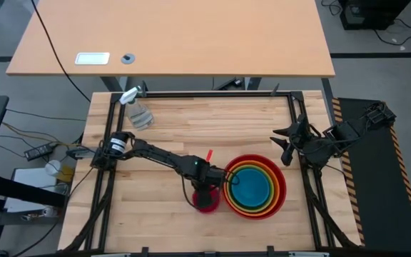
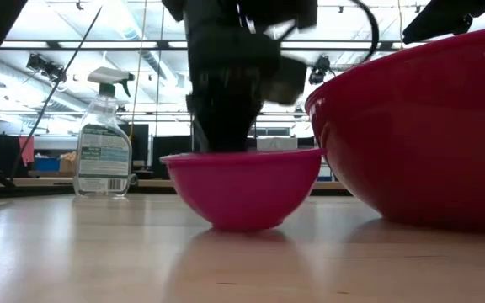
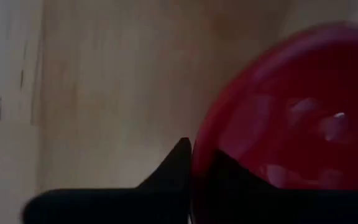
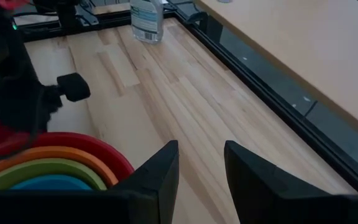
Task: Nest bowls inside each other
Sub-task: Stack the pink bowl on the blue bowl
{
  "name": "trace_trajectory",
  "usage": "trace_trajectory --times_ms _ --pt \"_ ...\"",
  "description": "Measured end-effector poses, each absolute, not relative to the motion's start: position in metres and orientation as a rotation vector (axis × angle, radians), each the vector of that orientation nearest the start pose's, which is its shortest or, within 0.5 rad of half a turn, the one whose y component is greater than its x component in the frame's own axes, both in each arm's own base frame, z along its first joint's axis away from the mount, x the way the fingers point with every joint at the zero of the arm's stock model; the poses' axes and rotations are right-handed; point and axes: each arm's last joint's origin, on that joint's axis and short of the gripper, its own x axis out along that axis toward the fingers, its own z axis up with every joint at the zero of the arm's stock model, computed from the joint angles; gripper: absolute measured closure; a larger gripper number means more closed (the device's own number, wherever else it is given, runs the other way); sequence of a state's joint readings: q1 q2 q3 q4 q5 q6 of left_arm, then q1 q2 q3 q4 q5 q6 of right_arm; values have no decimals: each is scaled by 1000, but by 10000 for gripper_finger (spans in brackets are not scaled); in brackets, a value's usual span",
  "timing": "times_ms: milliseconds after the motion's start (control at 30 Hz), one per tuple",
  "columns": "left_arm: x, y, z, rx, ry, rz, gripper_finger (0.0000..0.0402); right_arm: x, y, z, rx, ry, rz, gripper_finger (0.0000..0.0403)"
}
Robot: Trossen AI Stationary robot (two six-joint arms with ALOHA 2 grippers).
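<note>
The small pink bowl [image 1: 207, 205] [image 2: 242, 189] [image 3: 291, 112] stands upright on its base on the wooden table, just left of a nested stack. In that stack the blue bowl [image 1: 254, 187] sits in the green [image 1: 254, 168], the orange [image 1: 237, 200] and the large red bowl [image 1: 282, 187] [image 2: 419, 135]. My left gripper [image 1: 204, 191] [image 3: 194, 155] comes down on the pink bowl and is shut on it. My right gripper [image 1: 285, 146] [image 4: 201, 149] hovers open at the table's right edge, holding nothing. My left gripper pinches the pink bowl's rim [image 3: 199, 134], one finger [image 3: 176, 168] outside the wall and the other [image 3: 229, 180] inside the hollow. The fingers come steeply from above, pointing down. The bowl stays upright with its base on the table [image 2: 242, 225].
A clear spray bottle [image 1: 138, 111] [image 2: 103, 139] [image 4: 146, 18] stands at the table's far left corner. A black frame rail [image 1: 212, 94] runs round the table. Bare wood lies between the bottle and the bowls [image 1: 212, 125].
</note>
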State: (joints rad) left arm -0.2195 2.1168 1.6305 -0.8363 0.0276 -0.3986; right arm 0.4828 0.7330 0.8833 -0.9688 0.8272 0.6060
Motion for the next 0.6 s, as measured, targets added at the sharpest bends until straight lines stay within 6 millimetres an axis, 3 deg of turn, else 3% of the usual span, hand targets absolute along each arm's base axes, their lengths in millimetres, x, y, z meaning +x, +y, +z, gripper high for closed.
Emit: trace_trajectory --times_ms 167,333,500,600 --pt "407 -89 190 -164 1337 69 388 113 36 312 81 521 -495 266" --pt "392 -85 242 -163 1222 -34 388 114 36 312 87 528 -482 266" --pt "392 -85 291 -165 926 -176 388 114 36 313 86 524 -480 266" --pt "404 -78 313 -158 698 -187 388 114 36 313 86 523 -480 266"
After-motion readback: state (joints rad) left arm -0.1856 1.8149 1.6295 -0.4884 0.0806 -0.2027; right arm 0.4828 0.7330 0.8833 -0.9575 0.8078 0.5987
